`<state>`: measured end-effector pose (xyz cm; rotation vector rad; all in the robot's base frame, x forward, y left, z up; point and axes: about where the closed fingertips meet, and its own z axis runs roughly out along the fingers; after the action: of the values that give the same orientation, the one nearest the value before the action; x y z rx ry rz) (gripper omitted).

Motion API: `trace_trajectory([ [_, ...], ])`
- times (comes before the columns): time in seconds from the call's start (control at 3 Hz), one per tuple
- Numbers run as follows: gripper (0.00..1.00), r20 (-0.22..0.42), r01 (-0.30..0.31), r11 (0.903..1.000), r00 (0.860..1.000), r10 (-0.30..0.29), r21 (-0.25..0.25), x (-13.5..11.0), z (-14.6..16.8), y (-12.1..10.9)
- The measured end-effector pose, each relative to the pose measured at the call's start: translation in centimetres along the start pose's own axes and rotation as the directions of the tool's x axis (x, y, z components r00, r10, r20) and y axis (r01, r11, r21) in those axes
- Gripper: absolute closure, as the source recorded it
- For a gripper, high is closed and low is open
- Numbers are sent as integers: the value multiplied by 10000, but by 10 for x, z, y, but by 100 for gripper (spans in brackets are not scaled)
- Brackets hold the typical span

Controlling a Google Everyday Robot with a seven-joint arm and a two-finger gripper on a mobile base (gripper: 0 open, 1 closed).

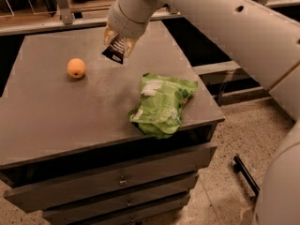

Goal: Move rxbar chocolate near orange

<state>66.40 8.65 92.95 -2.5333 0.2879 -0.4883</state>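
The orange (76, 68) sits on the grey table top (70, 111) at the left. My gripper (118, 42) is above the table's middle back, to the right of the orange, shut on the rxbar chocolate (115, 51). The black wrapper hangs down from the fingers, lifted off the surface. Its upper part is hidden inside the gripper.
A large green snack bag (161, 104) lies near the table's right front corner. Drawers (122, 179) run along the table's front. A rail and shelf stand behind the table. A dark bar (246, 175) lies on the speckled floor at the right.
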Motion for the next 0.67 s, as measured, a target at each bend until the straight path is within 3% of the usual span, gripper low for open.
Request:
trace_trajectory([
  [0.33, 99, 845, -199, 9992, 9963, 169, 344, -1, 34, 9],
  [0.67, 79, 1476, -259, 9984, 9889, 183, 494, -10, 53, 13],
])
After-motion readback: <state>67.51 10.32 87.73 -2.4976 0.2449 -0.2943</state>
